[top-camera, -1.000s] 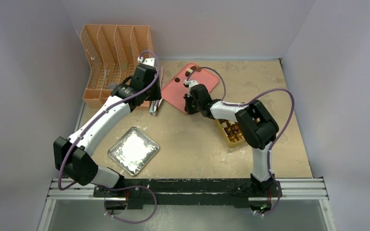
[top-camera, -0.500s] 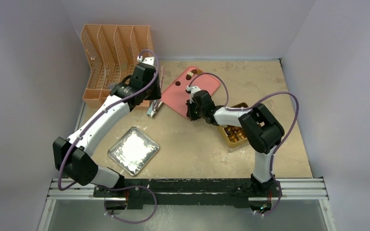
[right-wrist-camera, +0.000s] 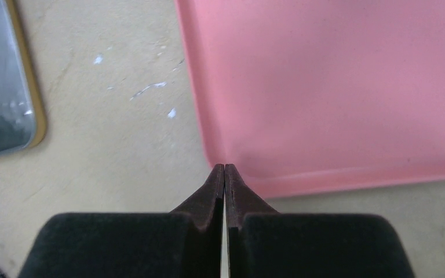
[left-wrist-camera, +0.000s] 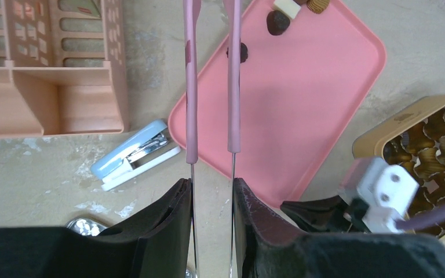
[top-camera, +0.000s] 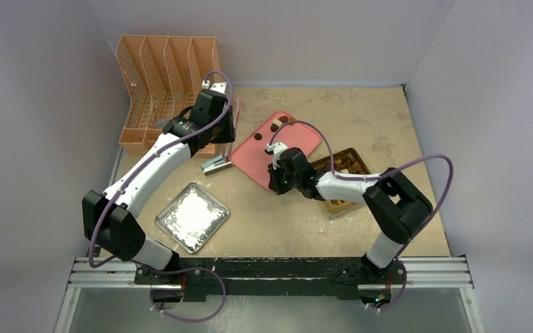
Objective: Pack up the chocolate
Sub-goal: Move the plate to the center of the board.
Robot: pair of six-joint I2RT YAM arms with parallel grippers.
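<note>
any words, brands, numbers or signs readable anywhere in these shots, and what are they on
No text can be read in any view.
Gold gridded metal box: a small stamped mark on its rim, too blurred to read.
Pink plastic tray, pale blue stapler, orange mesh file rack, pink-handled tweezers: no lettering visible.

Gripping pink tongs (left-wrist-camera: 192, 87) between black fingers (left-wrist-camera: 171, 226), both arms running up along a pink tray (left-wrist-camera: 301, 110). Lying near the tray's far end: a few chocolate pieces (left-wrist-camera: 277, 22), dark and cream. Resting left on the tabletop (left-wrist-camera: 52, 168): a blue stapler (left-wrist-camera: 136, 155), near an orange organiser (left-wrist-camera: 52, 104). Sitting right: a gridded gold box (left-wrist-camera: 378, 139).
</note>
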